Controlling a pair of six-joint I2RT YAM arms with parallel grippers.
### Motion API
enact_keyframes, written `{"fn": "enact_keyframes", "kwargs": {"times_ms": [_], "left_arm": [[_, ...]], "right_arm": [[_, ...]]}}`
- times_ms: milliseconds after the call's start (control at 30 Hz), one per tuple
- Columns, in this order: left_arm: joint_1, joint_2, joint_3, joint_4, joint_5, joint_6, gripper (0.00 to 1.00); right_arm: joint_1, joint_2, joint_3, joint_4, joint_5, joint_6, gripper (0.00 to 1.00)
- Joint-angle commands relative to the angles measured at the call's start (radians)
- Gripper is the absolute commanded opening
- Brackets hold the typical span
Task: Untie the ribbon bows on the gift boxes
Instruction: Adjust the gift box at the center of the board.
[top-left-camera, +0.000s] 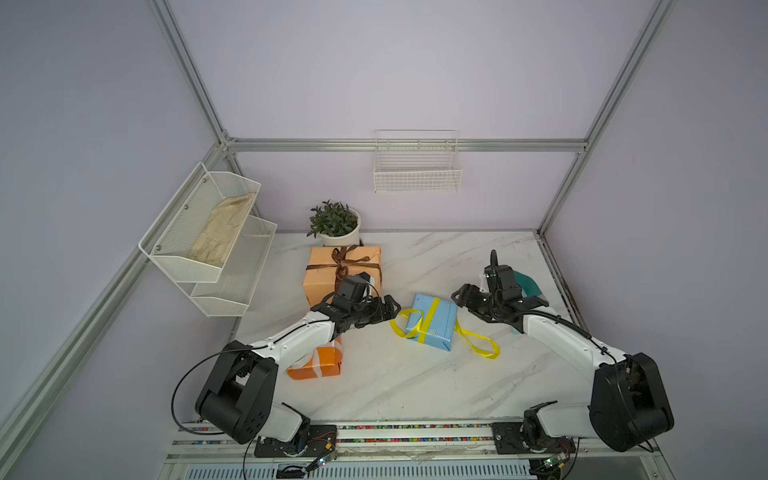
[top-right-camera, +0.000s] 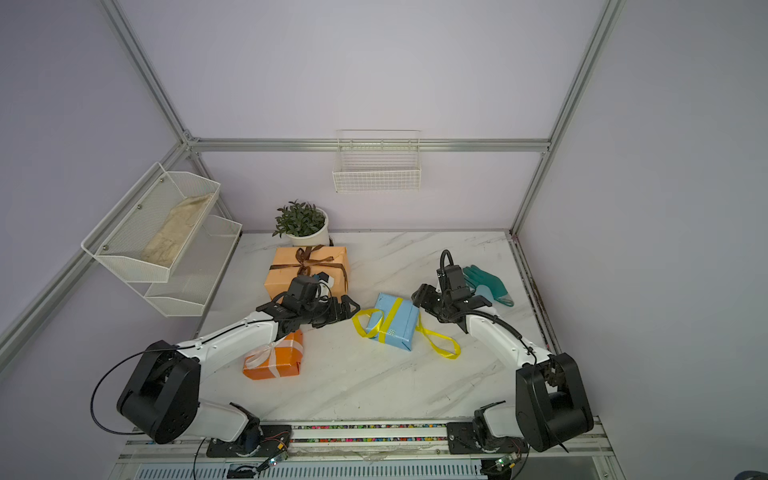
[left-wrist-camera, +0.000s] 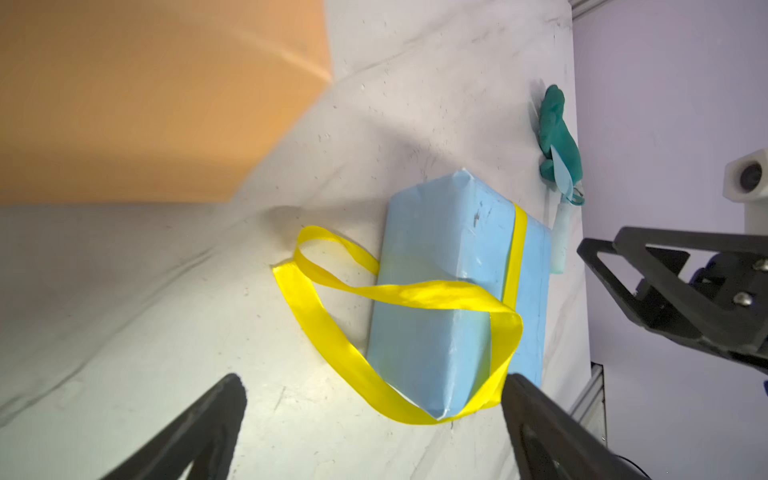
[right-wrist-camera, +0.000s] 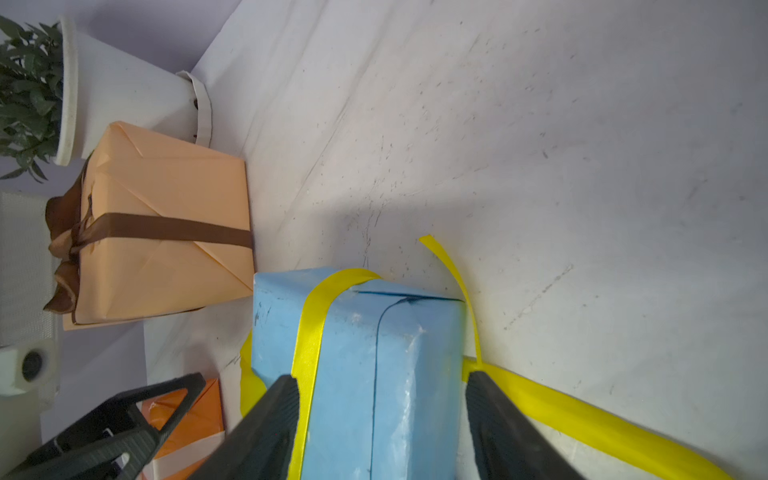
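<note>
The light blue box lies mid table, its yellow ribbon already loose.
The right gripper hovers open just off the box's right end, likely to steady it. The left gripper, jaws released wide, faces the left loop, probably to pull it.

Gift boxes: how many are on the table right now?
3. The peach box sits at the back by the plant pot, the orange box lies partly under the left arm, and the blue box is mid-table. No others seem hidden.
</note>
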Motion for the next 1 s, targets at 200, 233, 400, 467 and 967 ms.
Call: {"fn": "enact_keyframes", "kwargs": {"times_ms": [200, 233, 400, 467, 967], "left_arm": [[-0.120, 0.057, 0.175, -0.039, -0.114, 0.152, 0.91], [-0.135, 0.066, 0.184, -0.039, -0.128, 0.158, 0.90], [-0.209, 0.103, 0.230, -0.055, -0.177, 0.177, 0.76], [-0.248, 0.116, 0.260, -0.088, -0.231, 0.198, 0.74], [-0.372, 0.275, 0.406, -0.212, -0.407, 0.282, 0.22]], "right_arm": [[0.039, -0.016, -0.063, 0.036, -0.029, 0.056, 0.64], [0.039, -0.018, -0.071, 0.044, -0.029, 0.061, 0.64], [0.039, -0.025, -0.105, 0.075, -0.026, 0.077, 0.64], [0.039, -0.023, -0.114, 0.087, -0.024, 0.080, 0.64], [0.039, -0.025, -0.144, 0.124, -0.043, 0.097, 0.65]]}}
